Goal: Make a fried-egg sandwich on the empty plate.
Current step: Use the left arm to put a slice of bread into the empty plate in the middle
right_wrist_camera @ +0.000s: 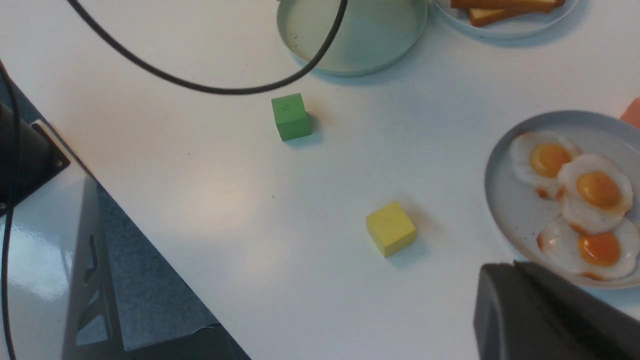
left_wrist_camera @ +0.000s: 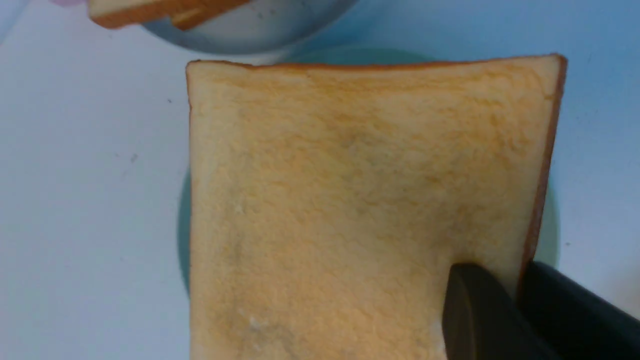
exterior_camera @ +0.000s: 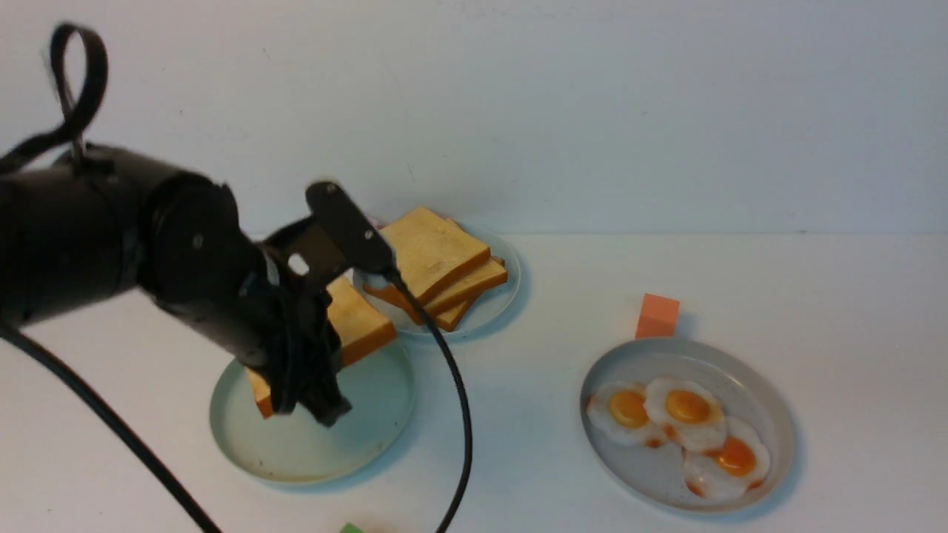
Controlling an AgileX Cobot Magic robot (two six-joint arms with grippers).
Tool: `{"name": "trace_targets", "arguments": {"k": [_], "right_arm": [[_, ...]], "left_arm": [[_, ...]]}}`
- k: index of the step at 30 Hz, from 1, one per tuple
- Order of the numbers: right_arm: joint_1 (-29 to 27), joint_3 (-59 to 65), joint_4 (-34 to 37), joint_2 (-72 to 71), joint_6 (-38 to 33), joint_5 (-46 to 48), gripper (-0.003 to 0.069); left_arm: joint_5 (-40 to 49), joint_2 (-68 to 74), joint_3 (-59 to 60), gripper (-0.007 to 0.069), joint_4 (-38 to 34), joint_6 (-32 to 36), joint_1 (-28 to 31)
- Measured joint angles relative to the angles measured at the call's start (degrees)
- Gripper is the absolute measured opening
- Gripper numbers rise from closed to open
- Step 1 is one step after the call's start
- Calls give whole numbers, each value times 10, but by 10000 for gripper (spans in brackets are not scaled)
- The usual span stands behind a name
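Golden-brown and square, a toast slice (exterior_camera: 359, 320) hangs tilted in the left gripper (exterior_camera: 307, 389), its low corner over the pale mint-green plate (exterior_camera: 244, 444). The front view does not settle whether that corner touches the plate. The left wrist view fills with the slice's top face (left_wrist_camera: 350, 200) and shows what the front view hides: two dark fingers (left_wrist_camera: 475, 315) pinched shut on one crust edge, with slivers of the plate (left_wrist_camera: 550, 235) on either side of the bread. Behind the plate, a stack of toast (exterior_camera: 437, 259) sits on a blue-grey plate (exterior_camera: 503, 296). Well apart to the right, three fried eggs (exterior_camera: 685, 407) overlap on a grey plate (exterior_camera: 770, 414), and an orange block (exterior_camera: 658, 316) stands just behind its rim. Only the right wrist view shows the right gripper (right_wrist_camera: 530, 300), a dark shape near the egg plate. Its opening cannot be judged there. That view also shows a green cube (right_wrist_camera: 290, 116) in full and a yellow cube (right_wrist_camera: 390, 228) on the white table (right_wrist_camera: 200, 165), along with the near, bare part of the mint plate (right_wrist_camera: 350, 70). The front view catches only a corner of the green cube (exterior_camera: 349, 528).
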Motion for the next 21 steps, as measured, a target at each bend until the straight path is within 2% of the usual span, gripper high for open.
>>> {"name": "trace_targets", "arguments": {"k": [4,14,18,21], "right_arm": [[0,0,13,0,0,1,43],[0,0,42,0,-1,3,46],[0,0,42,0,-1,6,46],[0,0,42,0,-1,6,48]], "left_arm": [[-46,17,27,80,4,-2,0],[-63,66,28,94,38,-2,0],[-65,66,28,185,38,-2,0],[-65,66,28,293,39,-2,0]]}}
